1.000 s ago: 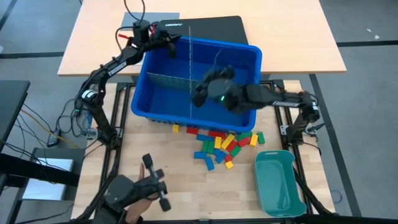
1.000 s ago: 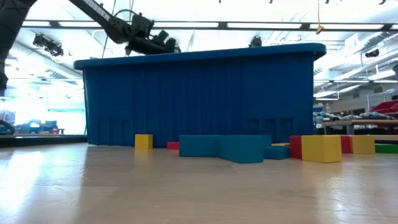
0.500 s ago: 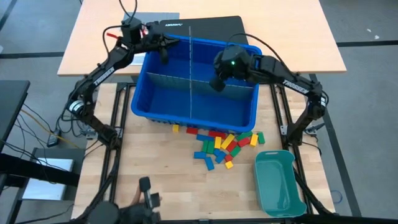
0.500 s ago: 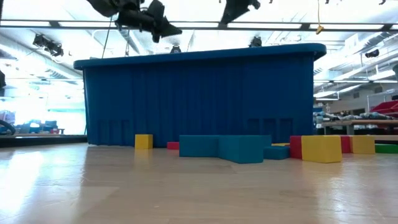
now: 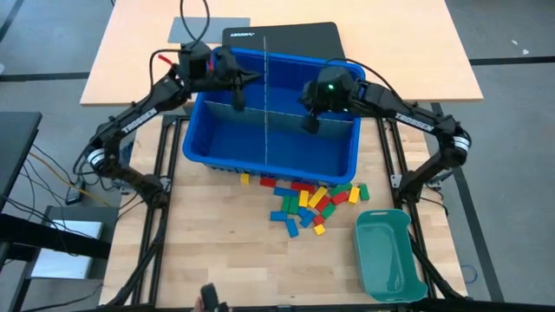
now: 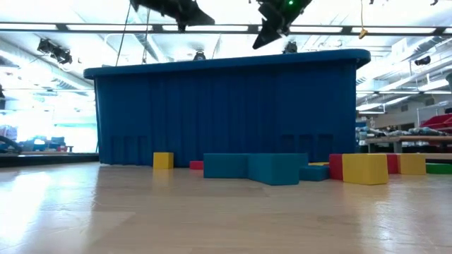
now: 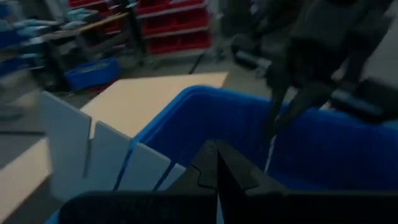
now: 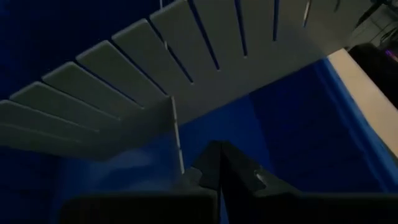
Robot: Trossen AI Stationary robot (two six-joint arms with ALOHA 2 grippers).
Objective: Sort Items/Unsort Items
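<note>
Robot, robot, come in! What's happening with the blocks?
Both pincers shut, left pincer and right pincer over the blue bin. Blocks loose on the table, untouched. Grey dividers stand inside the bin.

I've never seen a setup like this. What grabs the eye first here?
A big blue bin sits mid-table, split by grey slotted divider sheets, with both dark arms reaching over its far half: the left gripper and right gripper, both shut. In front of the bin lies a bright scatter of toy blocks, with a teal tray beside them.
</note>
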